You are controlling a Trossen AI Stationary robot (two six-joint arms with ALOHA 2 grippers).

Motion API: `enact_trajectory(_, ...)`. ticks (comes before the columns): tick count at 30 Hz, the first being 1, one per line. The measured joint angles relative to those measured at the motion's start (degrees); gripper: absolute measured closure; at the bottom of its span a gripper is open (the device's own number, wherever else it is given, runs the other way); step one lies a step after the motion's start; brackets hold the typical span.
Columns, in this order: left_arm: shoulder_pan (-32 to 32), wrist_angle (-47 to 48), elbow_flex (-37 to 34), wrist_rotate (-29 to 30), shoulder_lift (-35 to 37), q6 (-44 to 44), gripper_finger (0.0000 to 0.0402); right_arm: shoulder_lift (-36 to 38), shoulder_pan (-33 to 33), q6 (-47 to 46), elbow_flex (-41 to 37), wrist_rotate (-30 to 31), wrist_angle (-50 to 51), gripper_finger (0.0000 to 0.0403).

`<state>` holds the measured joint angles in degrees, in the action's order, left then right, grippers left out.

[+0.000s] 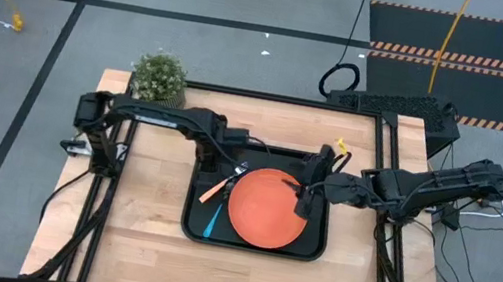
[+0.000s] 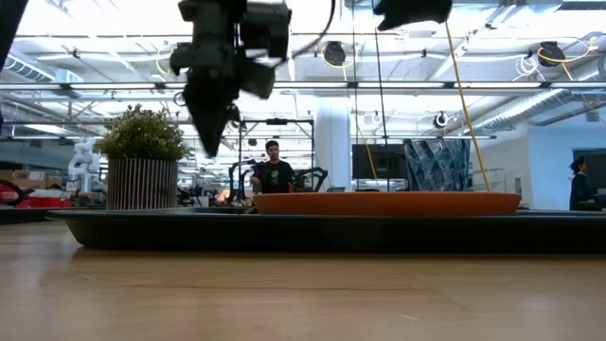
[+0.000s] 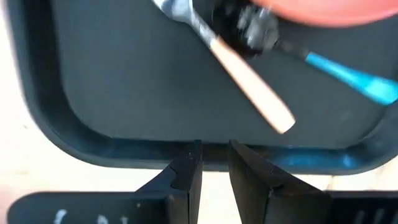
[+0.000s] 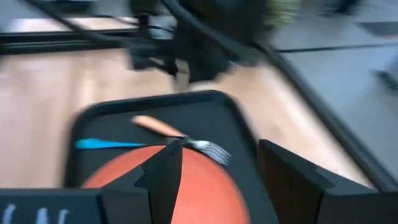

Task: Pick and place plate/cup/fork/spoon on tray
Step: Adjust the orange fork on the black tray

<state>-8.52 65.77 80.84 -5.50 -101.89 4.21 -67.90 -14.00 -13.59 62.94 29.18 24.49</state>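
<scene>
The orange plate [image 1: 267,207] is set on the black tray [image 1: 315,252], near its right rim. The fork [image 1: 221,186] and spoon [image 1: 212,222] are laid in the left strip. The left gripper [image 3: 214,163] is held above the rim, empty, its fingers nearly together. The right gripper [image 4: 217,171] is half open over the plate's edge, holding nothing. A plant [image 1: 159,77] is kept outside.

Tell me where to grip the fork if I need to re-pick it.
Take the fork by its orange handle, from straight above, jaws across its width. The handle lies flat on bare tray, while the tines end sits by the plate rim and the spoon passes close beside it.
</scene>
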Motion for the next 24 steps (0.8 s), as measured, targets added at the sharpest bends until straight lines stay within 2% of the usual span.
enact_trajectory(3,-0.4,-2.1,0.0,0.3,3.0,0.0,0.0323,0.0,0.0,-3.6,-1.2,10.4,1.5,0.0202)
enact_trajectory(5,-0.5,-3.5,0.0,2.7,4.8,-0.6,0.0323,0.0,0.0,-5.5,-3.9,18.4,-1.1,0.0202)
enact_trajectory(7,-0.6,-4.7,0.0,6.1,6.2,-0.9,0.0323,0.0,0.0,-6.0,-7.5,25.1,-6.5,0.0202)
enact_trajectory(9,-0.6,-6.2,0.0,8.5,7.3,-0.1,0.0323,0.0,0.3,-5.2,-12.3,28.5,-16.7,0.0202)
enact_trajectory(13,-1.4,-9.8,0.1,8.5,7.6,4.3,0.0323,0.0,2.6,9.0,-21.4,26.8,-41.6,0.0202)
enact_trajectory(16,-3.0,-13.5,0.1,8.5,7.5,11.9,0.0323,0.0,4.1,16.3,-27.8,24.5,-55.3,0.0202)
enact_trajectory(20,-6.4,-23.2,0.1,7.6,7.5,16.3,0.0323,0.8,5.6,26.8,-33.4,23.6,-66.5,0.0202)
enact_trajectory(24,-10.2,-28.6,0.1,6.0,7.6,13.7,0.0323,4.5,6.8,38.0,-34.0,19.3,-70.9,0.0202)
